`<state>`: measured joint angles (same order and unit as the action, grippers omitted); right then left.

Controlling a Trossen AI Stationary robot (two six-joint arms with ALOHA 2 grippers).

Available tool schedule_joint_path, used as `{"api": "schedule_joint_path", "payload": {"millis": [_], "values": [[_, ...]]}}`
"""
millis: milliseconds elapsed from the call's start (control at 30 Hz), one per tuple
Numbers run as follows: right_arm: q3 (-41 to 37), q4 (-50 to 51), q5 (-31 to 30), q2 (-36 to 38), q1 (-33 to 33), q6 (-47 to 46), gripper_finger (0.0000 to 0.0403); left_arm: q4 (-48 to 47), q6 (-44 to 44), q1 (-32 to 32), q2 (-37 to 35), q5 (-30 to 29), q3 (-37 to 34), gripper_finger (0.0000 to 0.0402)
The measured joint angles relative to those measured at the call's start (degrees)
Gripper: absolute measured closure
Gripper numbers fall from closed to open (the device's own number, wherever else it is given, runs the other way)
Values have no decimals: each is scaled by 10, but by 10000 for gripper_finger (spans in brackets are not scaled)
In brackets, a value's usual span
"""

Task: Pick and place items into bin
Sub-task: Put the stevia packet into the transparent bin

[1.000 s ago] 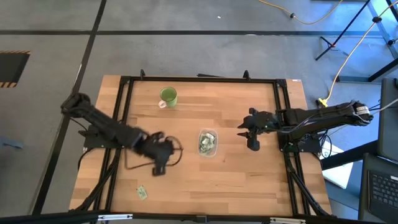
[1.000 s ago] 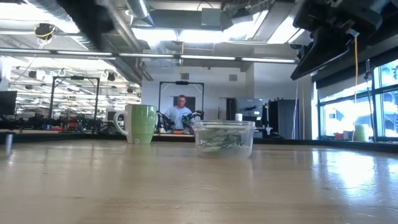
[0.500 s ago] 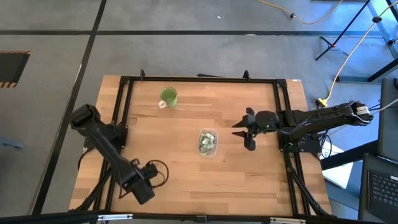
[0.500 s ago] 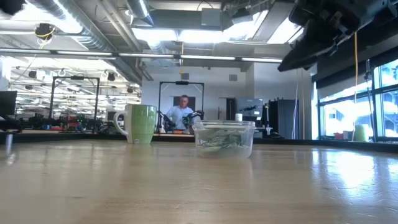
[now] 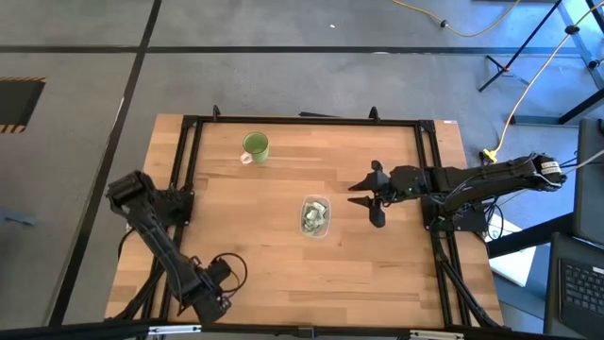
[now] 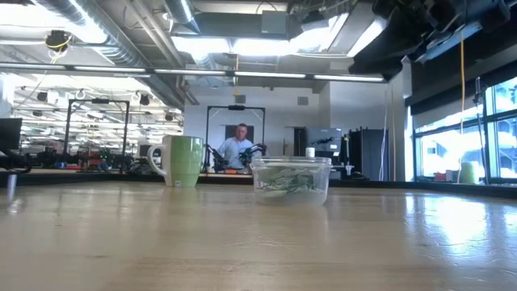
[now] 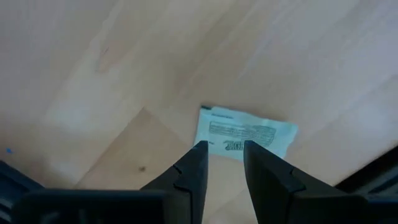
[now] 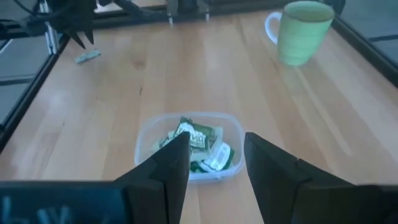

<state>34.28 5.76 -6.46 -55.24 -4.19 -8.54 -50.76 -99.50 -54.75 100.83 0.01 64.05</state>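
One green and whitish packet lies flat on the wooden table near its near left corner. My left gripper hangs above it, open and pointing straight down, with its fingertips over the packet's edge. In the high view the left gripper hides the packet. The clear bin stands at mid-table with several packets inside. In the right wrist view the bin lies just ahead of my right gripper, which is open and raised. My right gripper is on the bin's right.
A green mug stands at the far left of the table, and the low view shows this mug left of the bin. Black frame rails run along the table's edges. A person sits far behind the table.
My left gripper has swung from left of the bin toward the table's near left corner. It has come down over the lone packet and rolled about its pointing line. My right gripper has stayed in place and tipped its fingers up toward level.
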Motion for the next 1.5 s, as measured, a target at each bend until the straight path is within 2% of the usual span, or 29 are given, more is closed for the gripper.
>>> {"api": "schedule_joint_path", "payload": {"millis": [167, 500, 700, 1033, 1133, 1333, 1500], "values": [[0, -16, 0, 0, 0, 0, 247, 0, -4, -1, 17, 22, 0, 311], [0, -19, 0, 0, 0, -1, 247, 30, 0, 1, 46, 29, 0, 325], [0, -17, 0, 0, 0, 0, 247, 39, 7, 8, 53, 47, 0, 344], [0, -14, 0, 0, 0, 2, 247, 45, 63, 27, 54, 61, 0, 394], [0, -10, 0, 0, 0, 2, 247, 44, 79, 32, 52, 62, 0, 398], [0, -10, 0, 0, 0, 2, 247, 46, 126, 61, 11, 22, -2, 400], [0, -10, 0, 0, 0, 2, 247, 50, 263, 120, -46, -97, -1, 399]]}}
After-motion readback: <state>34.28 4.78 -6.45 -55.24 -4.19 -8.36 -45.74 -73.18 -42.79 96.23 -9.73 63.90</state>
